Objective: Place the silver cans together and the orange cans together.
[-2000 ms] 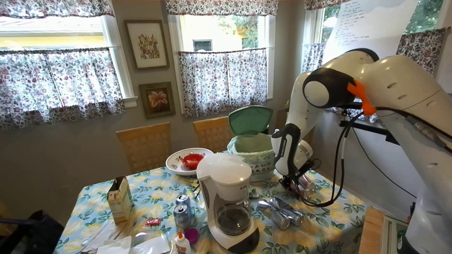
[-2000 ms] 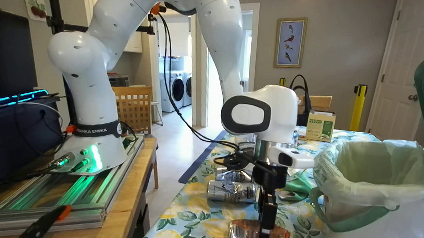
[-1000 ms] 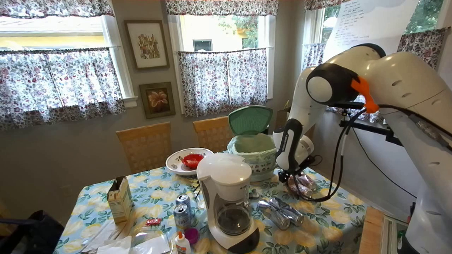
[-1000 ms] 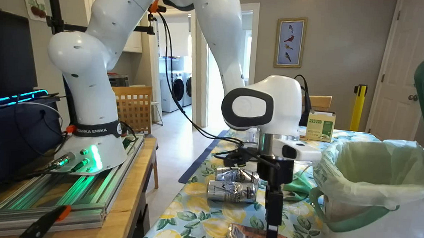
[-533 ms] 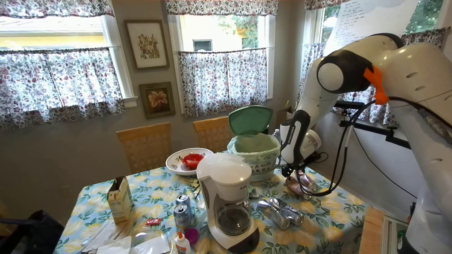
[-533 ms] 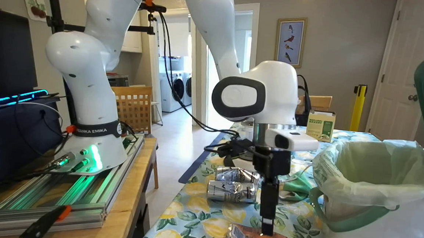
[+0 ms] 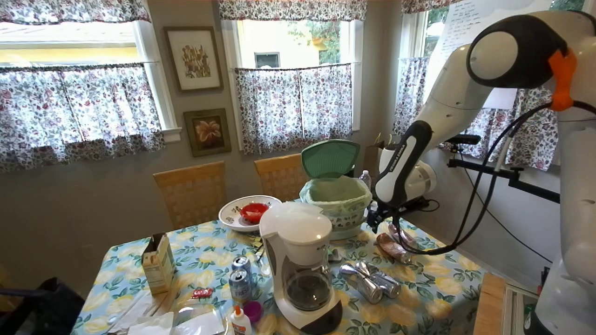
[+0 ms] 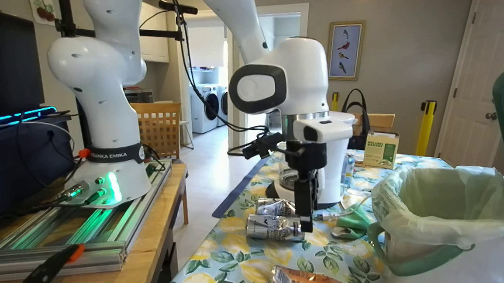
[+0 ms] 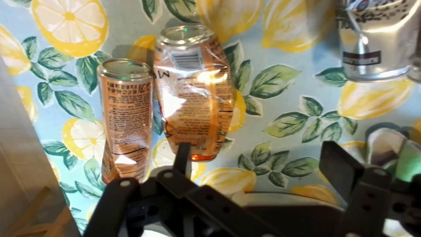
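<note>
An orange can (image 9: 194, 98) lies dented on its side on the tabletop (image 7: 205, 251). A second orange can (image 9: 126, 112), creased toward one end, lies just beside it; whether the two touch I cannot tell. The pincer (image 9: 256, 159) hangs above the tabletop, its jaws spread wide. In the wrist view one fingertip (image 9: 182, 161) covers a little of the first can's end, though an exterior view shows the pincer clear above it.

Near the orange pair, a silver can (image 7: 368, 289) and another silver can (image 7: 389, 284) lie side by side, both crumpled at the waist. A lined bin (image 8: 453, 280), its green lid (image 7: 330, 159) raised, also stands near the orange pair.

Beside the silver cans stands a coffee maker (image 7: 298, 230). On its other side two pale blue cans (image 7: 240, 286) stand upright, close to a glue bottle (image 7: 240, 322) and a round purple thing (image 7: 253, 311). A red wrapper (image 7: 202, 292) lies near them, then papers (image 7: 153, 324) and a box (image 7: 160, 267) with its top open. A white bowl (image 7: 226, 216) holds a red bowl (image 7: 256, 218), and two chairs (image 7: 191, 193) stand behind the tabletop in an exterior view.
</note>
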